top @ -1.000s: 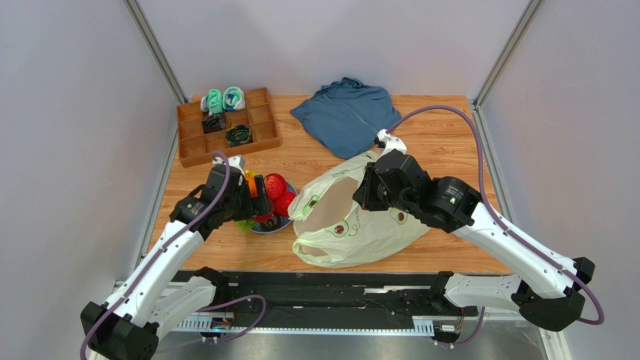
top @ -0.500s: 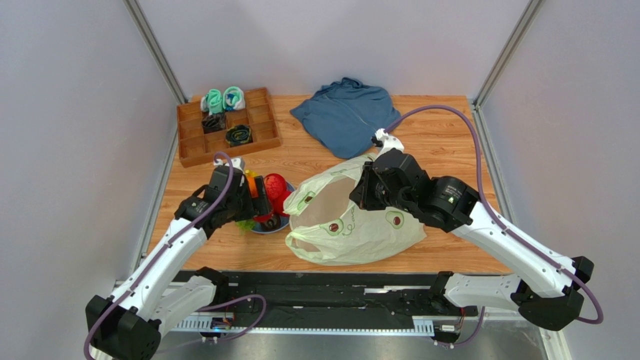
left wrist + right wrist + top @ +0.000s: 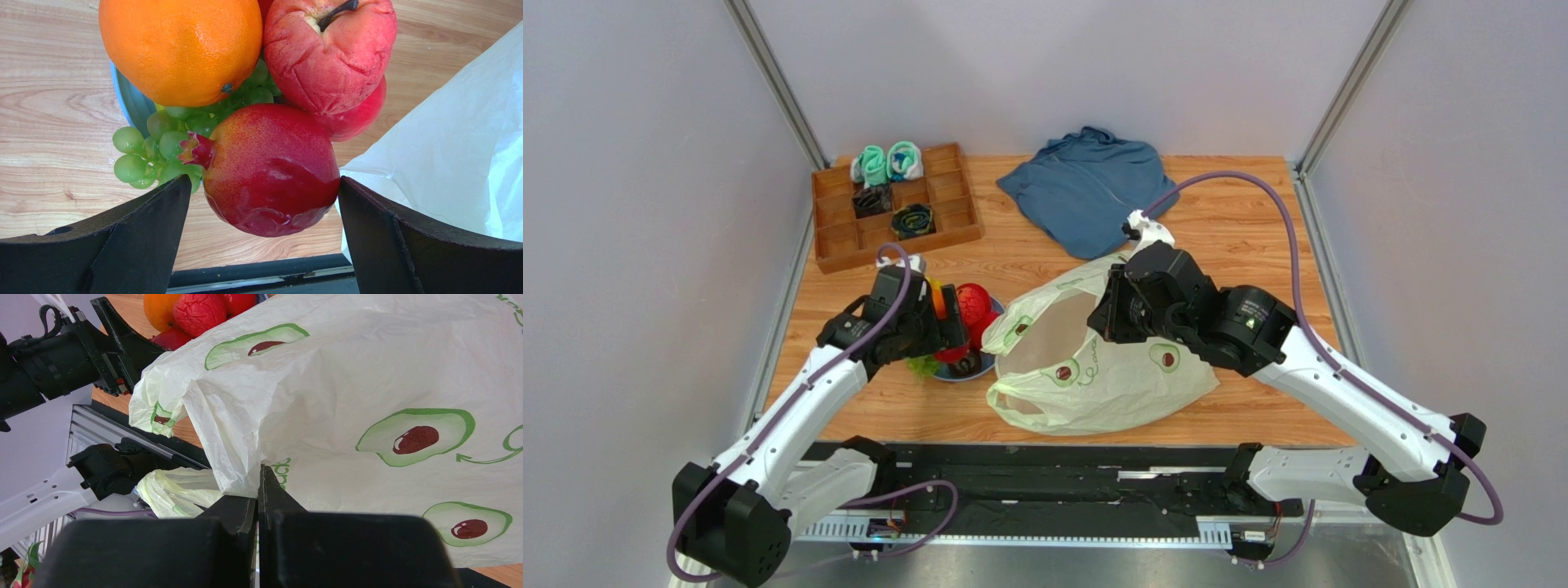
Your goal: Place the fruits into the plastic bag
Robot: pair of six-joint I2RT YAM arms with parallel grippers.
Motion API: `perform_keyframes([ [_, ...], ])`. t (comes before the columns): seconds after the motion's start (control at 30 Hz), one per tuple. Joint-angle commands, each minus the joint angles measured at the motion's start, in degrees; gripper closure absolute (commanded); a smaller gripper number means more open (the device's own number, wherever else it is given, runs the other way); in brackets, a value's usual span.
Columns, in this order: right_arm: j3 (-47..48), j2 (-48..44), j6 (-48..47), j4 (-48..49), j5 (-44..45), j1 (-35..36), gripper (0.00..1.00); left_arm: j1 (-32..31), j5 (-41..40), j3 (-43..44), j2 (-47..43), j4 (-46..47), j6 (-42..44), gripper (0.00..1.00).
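Table (image 3: 1228,239), seen from the arms' side. At ten o'clock stands a wooden tray (image 3: 949,186), with rolled socks (image 3: 887,162) in the middle compartments of its far row. Toward eight o'clock the left gripper (image 3: 261,193) hangs over a blue dish (image 3: 126,98). Its jaws are spread wide and its fingers (image 3: 153,233) flank a pomegranate (image 3: 270,168) without pinching it; whether they touch it cannot be told. The fruits (image 3: 971,321) are all heaped on that dish. The orange (image 3: 181,46) and a wrinkled red apple (image 3: 331,55) sit on top, side by side. The pomegranate is on the near side and the grapes (image 3: 144,153) spill over the rim at the pile's nine o'clock. No fruit can be seen in the bag (image 3: 1100,361), which lies just beside the dish at its three o'clock. Its mouth is lifted open on the side facing the fruit. The right gripper (image 3: 259,490) is at the bag's one o'clock edge, jaws clamped tight on a fold of the plastic rim. A blue garment (image 3: 1087,190) lies crumpled at the table's twelve o'clock, just beyond the bag.
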Motion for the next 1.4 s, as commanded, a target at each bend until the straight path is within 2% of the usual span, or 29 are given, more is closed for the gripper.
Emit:
perform_keyframes([
  [0.0, 0.62, 0.42, -0.27, 2.19, -0.48, -0.36, 1.0, 0.56, 0.02, 0.66, 0.59, 1.91, 0.31, 0.03],
  [0.37, 1.85, 1.74, -1.15, 2.28, -0.83, -0.36, 1.0, 0.56, 0.11, 0.49, 1.56, 2.17, 0.57, 0.1],
  [0.67, 2.38, 2.62, -1.59, 2.37, -1.01, -0.36, 1.0, 0.56, 0.29, 0.49, -0.28, 0.68, 0.31, 0.31],
  [0.9, 2.47, 2.45, -1.41, 2.37, -0.92, -0.36, 1.0, 0.56, 1.08, 0.22, -4.15, -0.73, -0.04, 0.39],
  [0.97, 2.38, 2.45, -1.5, 2.37, -0.92, -0.27, 1.0, 0.56, 1.51, 0.13, -5.46, -1.16, 0.22, 0.44],
  [1.13, 2.38, 2.36, -1.59, 2.46, -0.92, -0.36, 1.0, 0.56, 3.62, -0.21, -8.8, -3.97, 0.4, 0.45],
  [1.37, 2.2, 2.36, -1.5, 2.28, -0.57, -0.27, 1.0, 0.56, 7.91, -2.15, -22.67, -2.84, 3.12, 0.43],
])
